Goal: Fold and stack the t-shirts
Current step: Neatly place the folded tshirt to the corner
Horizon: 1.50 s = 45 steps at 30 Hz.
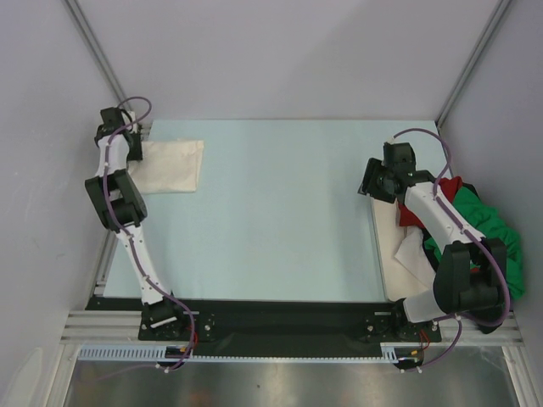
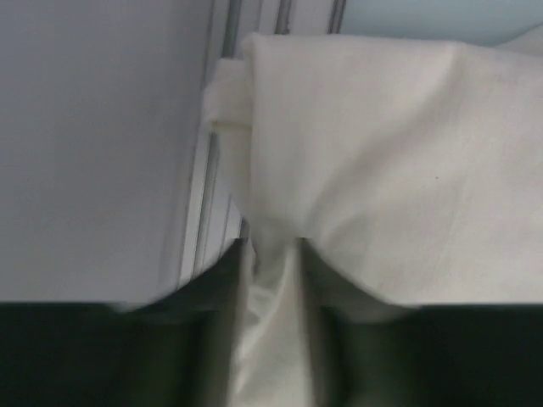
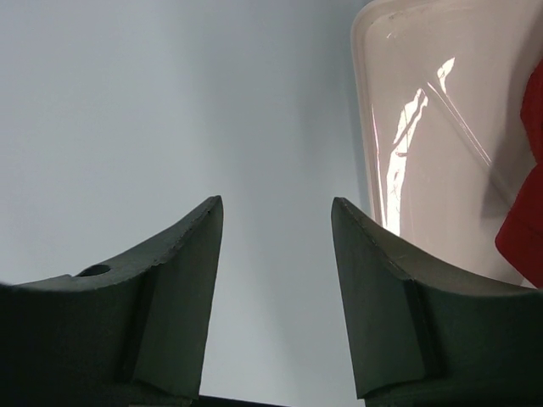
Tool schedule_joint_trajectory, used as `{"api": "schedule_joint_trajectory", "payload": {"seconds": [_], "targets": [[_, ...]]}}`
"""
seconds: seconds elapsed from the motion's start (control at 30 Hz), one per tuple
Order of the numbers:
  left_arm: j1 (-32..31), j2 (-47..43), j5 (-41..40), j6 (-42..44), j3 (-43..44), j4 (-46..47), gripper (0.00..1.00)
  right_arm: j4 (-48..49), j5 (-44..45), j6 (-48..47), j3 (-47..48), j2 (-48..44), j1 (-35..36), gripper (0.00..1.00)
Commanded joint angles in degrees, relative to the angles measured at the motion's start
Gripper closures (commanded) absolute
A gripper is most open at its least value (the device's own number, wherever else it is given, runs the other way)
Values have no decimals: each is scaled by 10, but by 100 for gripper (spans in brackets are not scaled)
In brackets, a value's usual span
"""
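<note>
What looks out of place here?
The cream t-shirt, folded at the far left edge of the table, has one corner bunched over the rail, with cloth puckered between the fingers of the left gripper. Nothing else stands out.

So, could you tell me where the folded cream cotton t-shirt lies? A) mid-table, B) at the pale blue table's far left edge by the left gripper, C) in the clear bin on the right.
B: the top view shows the folded cream cotton t-shirt at the far left edge of the pale blue table, beside the left gripper.
</note>
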Motion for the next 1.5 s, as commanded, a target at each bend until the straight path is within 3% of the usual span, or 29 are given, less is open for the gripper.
{"api": "schedule_joint_trajectory", "payload": {"seconds": [0.0,0.07,0.1,0.23,0.37,0.5,0.6,0.73,0.9,1.47], "targets": [[2,-34,-41,10,-4,34,44,-10,8,-5,18,-23,-3,41],[-6,-60,-64,26,-32,68,30,-12,8,-6,16,-27,-3,41],[-12,-95,-73,35,-78,88,27,-13,8,-4,16,-29,-3,41],[-55,-202,-98,95,-188,168,26,-16,-19,-1,11,-34,-3,41],[-105,-318,-15,189,-327,173,27,-18,-24,4,2,-46,-3,41],[-138,-387,-21,274,-466,128,34,-15,-29,1,-13,-69,-2,41],[-139,-398,-26,262,-498,68,48,-16,-33,1,-19,-74,-2,41],[-134,-419,-14,242,-559,67,60,-10,-39,5,-32,-87,-1,41],[-105,-348,-18,217,-533,87,70,-8,-34,3,-48,-103,-2,41],[-102,-156,-42,196,-335,119,69,-16,2,-15,-34,-110,-3,41]]}}
